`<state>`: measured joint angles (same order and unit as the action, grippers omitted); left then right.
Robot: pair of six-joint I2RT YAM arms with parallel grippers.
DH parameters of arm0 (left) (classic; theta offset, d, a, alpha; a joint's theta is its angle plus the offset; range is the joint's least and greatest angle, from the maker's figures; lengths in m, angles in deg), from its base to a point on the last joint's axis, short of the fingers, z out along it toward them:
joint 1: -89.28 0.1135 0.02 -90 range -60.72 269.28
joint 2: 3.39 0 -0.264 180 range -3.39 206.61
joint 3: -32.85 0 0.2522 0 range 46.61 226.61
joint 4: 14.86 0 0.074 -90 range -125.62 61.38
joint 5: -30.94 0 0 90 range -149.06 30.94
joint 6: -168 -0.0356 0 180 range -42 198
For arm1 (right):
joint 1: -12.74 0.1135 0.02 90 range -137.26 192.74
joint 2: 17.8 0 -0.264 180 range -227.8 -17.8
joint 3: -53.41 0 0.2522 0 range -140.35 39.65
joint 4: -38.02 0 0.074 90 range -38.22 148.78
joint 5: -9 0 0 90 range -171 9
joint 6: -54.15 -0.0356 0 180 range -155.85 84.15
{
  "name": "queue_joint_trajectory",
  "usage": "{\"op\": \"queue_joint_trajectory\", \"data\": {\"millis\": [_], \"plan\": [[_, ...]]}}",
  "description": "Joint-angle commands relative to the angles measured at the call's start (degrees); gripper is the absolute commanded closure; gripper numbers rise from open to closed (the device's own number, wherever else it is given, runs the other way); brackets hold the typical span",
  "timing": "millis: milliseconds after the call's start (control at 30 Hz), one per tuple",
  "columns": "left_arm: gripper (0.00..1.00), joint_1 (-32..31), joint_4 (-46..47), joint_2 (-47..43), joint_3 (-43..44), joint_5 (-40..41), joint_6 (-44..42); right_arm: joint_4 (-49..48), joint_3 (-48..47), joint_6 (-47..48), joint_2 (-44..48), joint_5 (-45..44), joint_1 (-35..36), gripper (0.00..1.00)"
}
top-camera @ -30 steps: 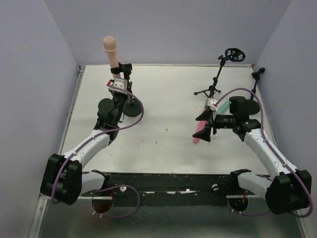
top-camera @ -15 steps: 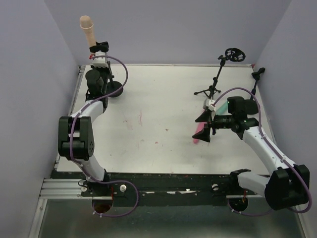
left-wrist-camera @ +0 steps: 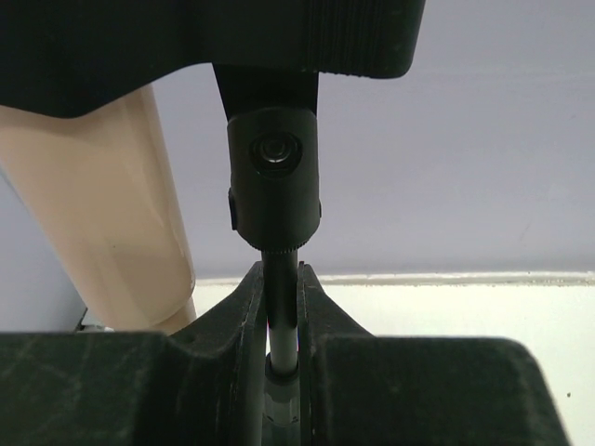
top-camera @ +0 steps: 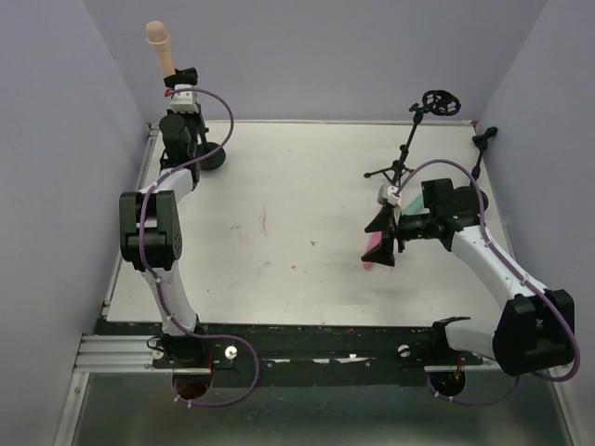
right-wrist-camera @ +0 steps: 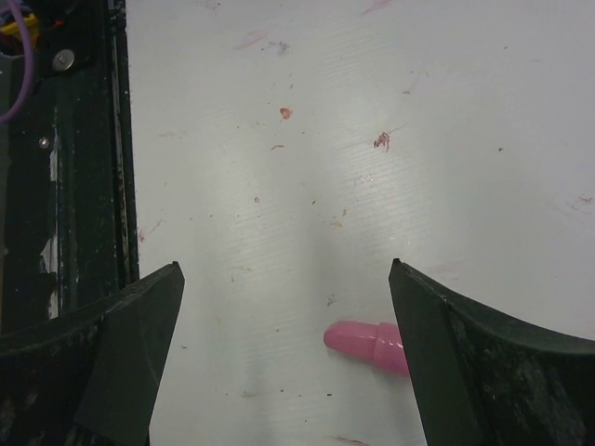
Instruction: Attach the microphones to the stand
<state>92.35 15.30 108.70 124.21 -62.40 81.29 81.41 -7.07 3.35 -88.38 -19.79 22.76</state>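
Left fingers (left-wrist-camera: 282, 297) are closing narrow on the thin pole of the stand (left-wrist-camera: 276, 177), just below its swivel joint. The peach-beige microphone (left-wrist-camera: 102, 223) is sitting in the clip just left of that joint. In the overhead view this stand (top-camera: 212, 156) is at the upper left corner of the tabletop (top-camera: 307, 214), with the peach-beige microphone (top-camera: 161, 46) rising against the back wall. Risk noted: the load is top-heavy and the pole is round, so it could twist or slide between my fingers, or the stand could tip or strike the wall if I am letting go unevenly. Right fingers (right-wrist-camera: 285, 279) are spread wide and holding nothing, hovering over the pink microphone (right-wrist-camera: 367, 342), which is lying flat on the tabletop right of centre in the overhead view (top-camera: 374, 253). Risk noted: in the wrist view only its rounded end is showing, low and hard against my right-hand finger, not centred. Closing from here could be clipping that end and rolling or flicking it away, or pinching only the tip so it pivots. I am not making out the teal-green microphone clearly behind my right arm. Two further stands (top-camera: 409, 139) are standing near this arm, open to a knock.
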Motion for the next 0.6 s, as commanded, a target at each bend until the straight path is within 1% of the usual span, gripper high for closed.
{"op": "queue_joint_trajectory", "data": {"millis": [0, 167, 233, 333, 433, 567], "plan": [[1.0, 0.71, 3.81, 1.11, 2.73, -3.08, -0.3, 2.8, -1.71, 2.72, -0.96, 2.69, -0.53, 0.0], [1.0, 0.88, 3.63, 1.11, 1.68, -3.43, 0.4, 2.72, -1.53, 2.9, -0.52, 3.04, -1.23, 0.0], [0.95, 0.88, 4.24, 0.59, 0.45, -3.17, 1.01, 2.63, -1.36, 2.81, -0.17, 3.13, -1.49, 0.0], [0.86, 0.8, 4.77, -0.21, -1.75, -2.82, 1.28, 2.28, -1.18, 2.55, 0.36, 3.3, -1.67, 0.0], [0.74, 0.8, 5.82, -1.43, -4.12, -2.56, 1.72, 2.01, -1.01, 2.2, 0.98, 3.48, -1.93, 0.0], [0.52, 0.8, 7.14, -4.24, -8.25, -2.73, 1.9, 1.14, -0.39, 1.41, 1.94, 3.48, -2.2, 0.0]]}}
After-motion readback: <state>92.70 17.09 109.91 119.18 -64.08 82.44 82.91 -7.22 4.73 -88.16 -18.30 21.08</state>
